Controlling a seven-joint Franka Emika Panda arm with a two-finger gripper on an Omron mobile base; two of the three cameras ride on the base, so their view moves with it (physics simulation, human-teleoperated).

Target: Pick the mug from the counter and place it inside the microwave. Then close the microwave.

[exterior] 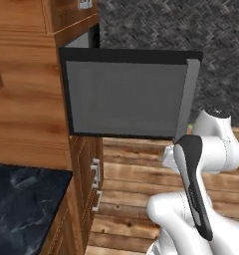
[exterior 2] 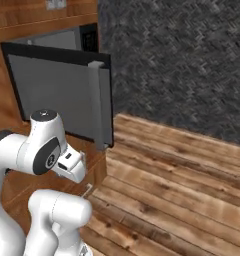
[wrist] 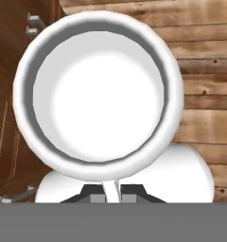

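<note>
Mug held, microwave door open
The gripper [wrist: 113, 194] fingers pinch the white mug [wrist: 99, 94] rim; microwave [exterior: 126, 94] shows in the base views.

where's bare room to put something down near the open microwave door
The counter slab at lower left, bordered by the wooden cabinets, lies bare. It is tight by the microwave door, which swings out over the wood floor. The gripper holds the mug.
</note>
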